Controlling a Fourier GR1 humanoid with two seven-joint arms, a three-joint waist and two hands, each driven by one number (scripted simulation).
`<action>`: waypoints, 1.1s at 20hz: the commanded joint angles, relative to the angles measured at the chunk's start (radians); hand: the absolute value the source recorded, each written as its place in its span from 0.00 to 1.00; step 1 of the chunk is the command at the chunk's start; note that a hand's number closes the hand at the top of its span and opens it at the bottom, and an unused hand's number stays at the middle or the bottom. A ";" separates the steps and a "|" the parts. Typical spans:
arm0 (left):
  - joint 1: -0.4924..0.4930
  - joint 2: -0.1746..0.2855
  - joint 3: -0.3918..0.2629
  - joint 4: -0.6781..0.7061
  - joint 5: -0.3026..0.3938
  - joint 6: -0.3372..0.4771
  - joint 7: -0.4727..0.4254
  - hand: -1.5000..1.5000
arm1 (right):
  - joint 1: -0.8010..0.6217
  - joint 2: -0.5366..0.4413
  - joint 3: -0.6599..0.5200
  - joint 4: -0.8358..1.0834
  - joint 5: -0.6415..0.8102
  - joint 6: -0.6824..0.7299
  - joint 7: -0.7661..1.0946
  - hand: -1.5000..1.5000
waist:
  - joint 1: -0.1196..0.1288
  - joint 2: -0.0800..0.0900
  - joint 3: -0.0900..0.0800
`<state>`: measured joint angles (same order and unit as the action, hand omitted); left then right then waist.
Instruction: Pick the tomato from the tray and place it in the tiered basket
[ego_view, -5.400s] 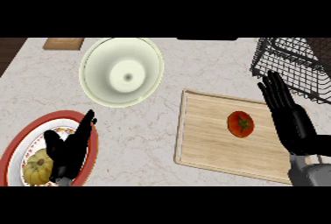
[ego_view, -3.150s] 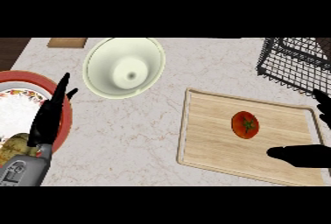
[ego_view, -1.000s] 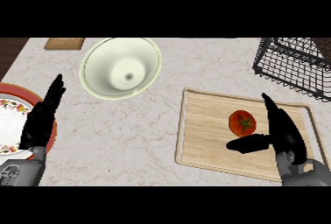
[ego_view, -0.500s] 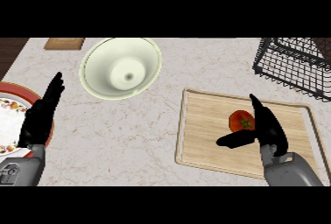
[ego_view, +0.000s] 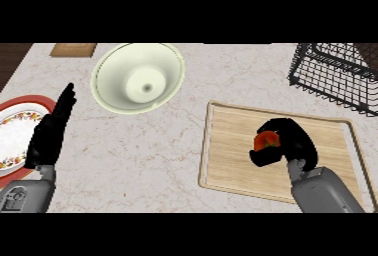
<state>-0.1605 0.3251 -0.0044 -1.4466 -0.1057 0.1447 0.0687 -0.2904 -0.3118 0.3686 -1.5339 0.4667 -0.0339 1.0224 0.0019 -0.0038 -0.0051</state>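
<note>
A red tomato (ego_view: 265, 141) lies on the wooden tray (ego_view: 229, 150) at the right of the counter. My right hand (ego_view: 291, 141) is curled round it, fingers arching over its top and thumb below, so only its left side shows. The black wire tiered basket (ego_view: 339, 75) stands at the top right, beyond the tray. My left hand (ego_view: 52, 132) rests open at the far left, fingers up, holding nothing.
A large pale green bowl (ego_view: 139, 77) sits at the upper middle. A red-rimmed patterned plate (ego_view: 11, 135) lies at the left edge, partly behind my left hand. A brown wooden board (ego_view: 74, 49) shows at the top left.
My right hand has gone from flat beside the tomato to curled round it. The left hand has stayed where it was.
</note>
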 joint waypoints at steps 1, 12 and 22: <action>-0.001 0.005 0.033 0.016 0.000 -0.050 -0.002 0.50 | 0.063 0.040 -0.013 -0.077 0.036 0.034 0.038 1.00 | -0.003 0.003 0.005; -0.044 -0.060 -0.041 -0.010 -0.056 -0.008 0.008 0.50 | -0.520 0.211 -0.083 0.511 0.164 -0.003 0.052 1.00 | 0.085 0.031 0.004; -0.044 -0.014 0.015 0.011 -0.017 -0.054 0.016 0.50 | -0.821 0.218 -0.164 0.675 0.416 -0.394 0.033 1.00 | 0.046 0.014 0.003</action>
<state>-0.1940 0.2944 -0.0093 -1.4477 -0.1343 0.1052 0.0770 -0.9928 -0.0867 0.2117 -0.9047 0.7749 -0.2897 0.9910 0.0540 0.0141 -0.0008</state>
